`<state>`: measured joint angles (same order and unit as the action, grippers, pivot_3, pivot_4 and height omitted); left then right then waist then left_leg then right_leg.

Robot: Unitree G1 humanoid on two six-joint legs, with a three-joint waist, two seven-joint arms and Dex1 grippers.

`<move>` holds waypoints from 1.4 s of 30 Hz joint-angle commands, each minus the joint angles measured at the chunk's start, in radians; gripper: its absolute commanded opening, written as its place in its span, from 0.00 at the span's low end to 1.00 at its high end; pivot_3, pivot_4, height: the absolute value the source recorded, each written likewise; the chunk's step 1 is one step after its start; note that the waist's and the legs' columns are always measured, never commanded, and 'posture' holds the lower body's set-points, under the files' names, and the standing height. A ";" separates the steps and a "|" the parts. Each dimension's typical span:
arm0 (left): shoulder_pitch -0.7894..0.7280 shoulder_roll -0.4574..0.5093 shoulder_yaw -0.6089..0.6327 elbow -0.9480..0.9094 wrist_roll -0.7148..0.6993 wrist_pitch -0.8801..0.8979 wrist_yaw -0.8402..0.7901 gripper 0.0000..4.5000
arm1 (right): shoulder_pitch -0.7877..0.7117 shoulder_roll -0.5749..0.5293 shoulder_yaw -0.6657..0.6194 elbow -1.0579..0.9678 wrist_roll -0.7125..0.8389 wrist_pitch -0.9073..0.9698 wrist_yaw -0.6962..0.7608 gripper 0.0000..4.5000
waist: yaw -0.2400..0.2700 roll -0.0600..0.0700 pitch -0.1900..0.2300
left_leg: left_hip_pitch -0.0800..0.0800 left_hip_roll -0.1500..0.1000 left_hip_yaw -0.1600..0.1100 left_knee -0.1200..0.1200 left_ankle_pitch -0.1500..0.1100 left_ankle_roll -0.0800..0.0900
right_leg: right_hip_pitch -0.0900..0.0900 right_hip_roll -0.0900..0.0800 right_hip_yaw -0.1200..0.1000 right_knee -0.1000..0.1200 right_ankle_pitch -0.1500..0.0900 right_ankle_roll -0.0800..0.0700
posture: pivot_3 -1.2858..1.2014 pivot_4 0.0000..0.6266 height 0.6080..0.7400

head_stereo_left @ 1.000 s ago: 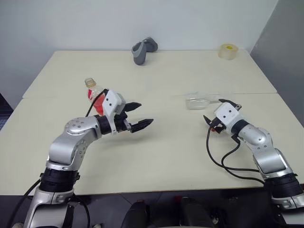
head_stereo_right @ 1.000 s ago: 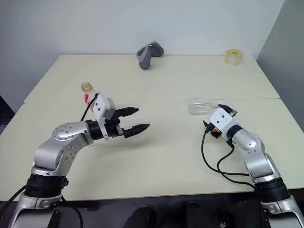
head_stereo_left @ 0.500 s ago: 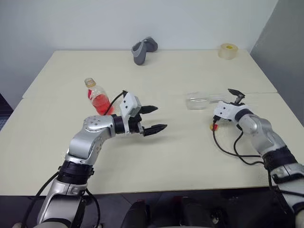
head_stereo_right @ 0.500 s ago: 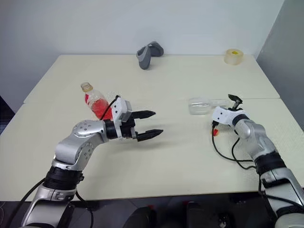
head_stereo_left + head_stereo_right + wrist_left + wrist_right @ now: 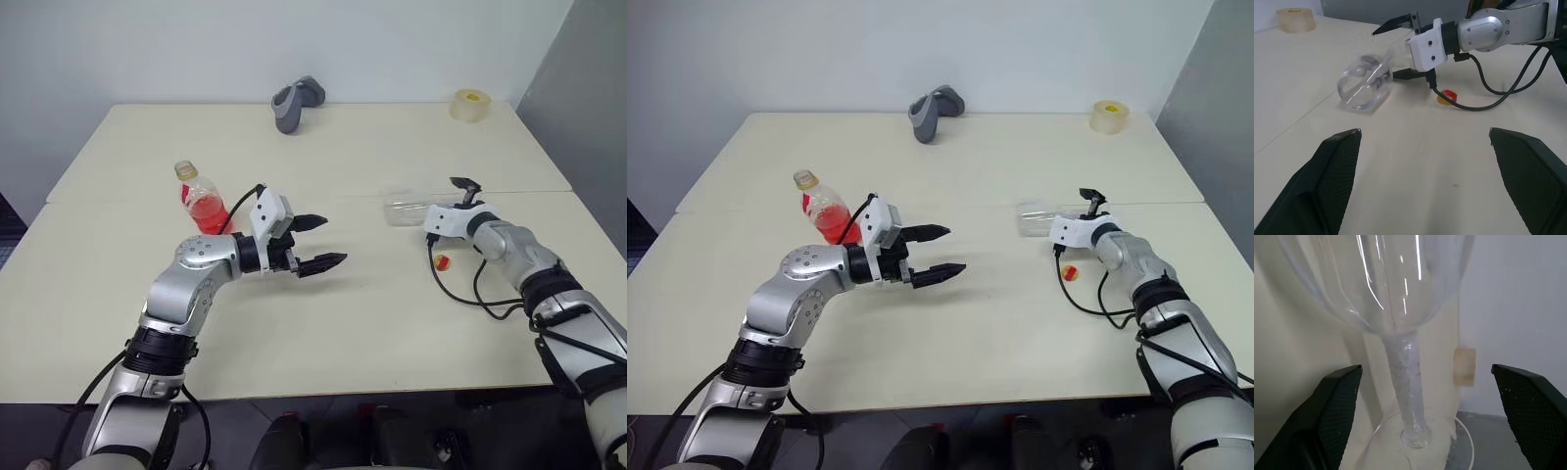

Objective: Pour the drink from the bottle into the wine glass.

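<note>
Cream table (image 5: 323, 333) lies before us; our left gripper (image 5: 315, 243) hovers open beside the upright bottle (image 5: 199, 198) of red drink (image 5: 206, 214). Farther right, our right gripper (image 5: 460, 196), jaws spread, straddles the wine glass (image 5: 404, 209) lying on its side.

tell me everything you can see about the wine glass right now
The wine glass is clear and colourless, with a rounded bowl, a thin stem and a round foot. It looks empty. It lies on its side on the cream table, on the robot's right, its open mouth facing toward the left arm. The right gripper is at its stem end, open, with one black finger above the stem and one below; I cannot tell whether they touch it. A small red-and-yellow cap lies nearby, apart from it.
</note>
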<state>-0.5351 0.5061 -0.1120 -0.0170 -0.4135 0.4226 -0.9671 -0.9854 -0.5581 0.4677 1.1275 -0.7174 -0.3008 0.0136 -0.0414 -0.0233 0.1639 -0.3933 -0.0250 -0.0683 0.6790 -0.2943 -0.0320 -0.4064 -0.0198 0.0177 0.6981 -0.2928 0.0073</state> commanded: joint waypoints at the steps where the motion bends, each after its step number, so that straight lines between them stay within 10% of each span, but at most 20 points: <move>1: -0.010 0.000 0.025 -0.022 0.001 -0.013 0.009 1.00 | -0.047 -0.003 0.021 0.051 -0.021 -0.005 -0.018 0.96 | 0.000 0.000 0.000 | 0.000 0.000 0.000 0.000 0.000 0.000 | 0.000 0.000 0.000 0.000 0.000 0.000 | 0.52 0.24 1.00; 14: -0.006 0.001 0.038 -0.017 0.000 -0.014 0.026 1.00 | -0.061 0.007 0.044 0.094 -0.019 0.003 -0.023 0.02 | -0.001 0.000 0.000 | 0.000 0.000 0.000 0.000 0.000 0.000 | 0.000 0.000 0.000 0.000 0.000 0.000 | 0.52 0.24 1.00; 30: 0.319 0.191 0.389 -0.354 -0.187 0.247 0.155 1.00 | -0.005 0.399 -0.329 -0.261 0.552 0.005 0.197 0.02 | -0.042 0.002 0.001 | 0.000 0.002 0.000 -0.002 0.000 0.000 | -0.001 0.000 0.000 0.000 0.000 0.000 | 0.52 0.24 1.00; 42: 0.641 0.112 0.525 -0.616 -0.272 0.299 0.342 1.00 | 0.170 0.643 -0.381 -0.393 0.718 0.175 0.251 0.02 | 0.009 0.002 0.001 | 0.001 0.000 -0.003 -0.001 -0.001 0.001 | 0.000 -0.001 -0.002 0.000 0.000 0.000 | 0.52 0.24 1.00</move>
<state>0.1035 0.6191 0.3846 -0.5806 -0.6642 0.7305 -0.6408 -0.8044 0.0813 0.0913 0.7556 -0.0122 -0.0954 0.2605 -0.0320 -0.0215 0.1646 -0.3926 -0.0249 -0.0709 0.6781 -0.2948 -0.0314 -0.4062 -0.0207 0.0158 0.6984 -0.2925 0.0067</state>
